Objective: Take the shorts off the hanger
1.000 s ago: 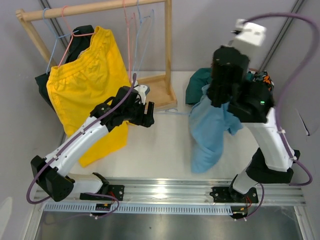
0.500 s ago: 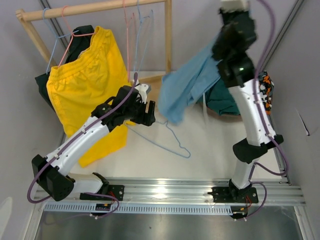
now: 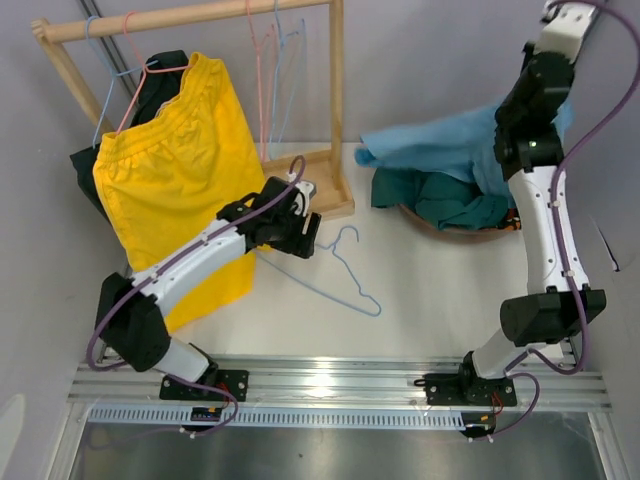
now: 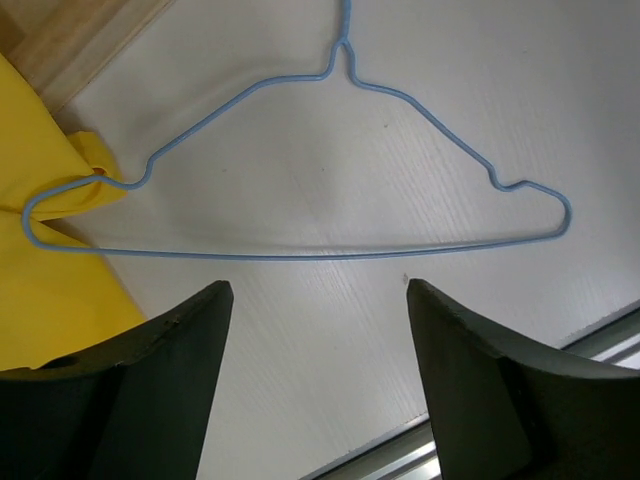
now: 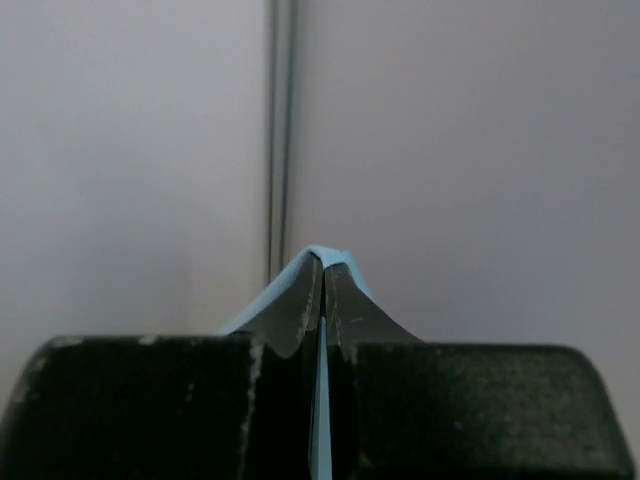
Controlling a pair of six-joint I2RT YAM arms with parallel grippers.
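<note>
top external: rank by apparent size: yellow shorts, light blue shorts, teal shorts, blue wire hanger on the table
1. bright yellow fabric shorts
2. light blue fabric shorts
3/4. unranked: teal green fabric shorts, partly covered by the light blue pair, and thin blue wire hanger span about alike.

A: The bright yellow cloth shorts (image 3: 170, 170)?
B: Soft, matt fabric, ribbed at the waistband. The light blue cloth shorts (image 3: 440, 150) look thinner, also matt.
A: And the thin blue wire hanger (image 4: 300, 256)?
B: Smooth coated wire, on a white worktop (image 4: 420, 150) with faint grain and dull sheen.
A: Anything else?
B: The pale wooden rack (image 3: 337, 100) is bare and smooth. The left tool (image 4: 318, 285) is matt black plastic.
</note>
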